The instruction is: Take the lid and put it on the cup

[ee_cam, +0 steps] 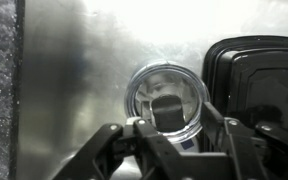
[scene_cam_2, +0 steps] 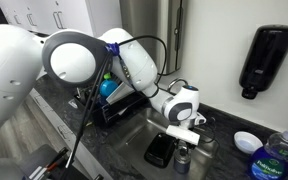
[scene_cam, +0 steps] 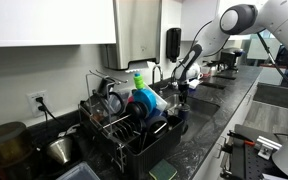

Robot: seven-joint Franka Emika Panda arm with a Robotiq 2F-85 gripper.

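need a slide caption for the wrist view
Claw above a round cup with a clear lid in the steel sink, black container beside it

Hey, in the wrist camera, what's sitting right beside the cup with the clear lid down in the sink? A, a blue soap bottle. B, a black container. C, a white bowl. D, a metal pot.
B: in the wrist view a black container with a raised rim sits right beside the cup with the clear lid on the floor of the metal sink.
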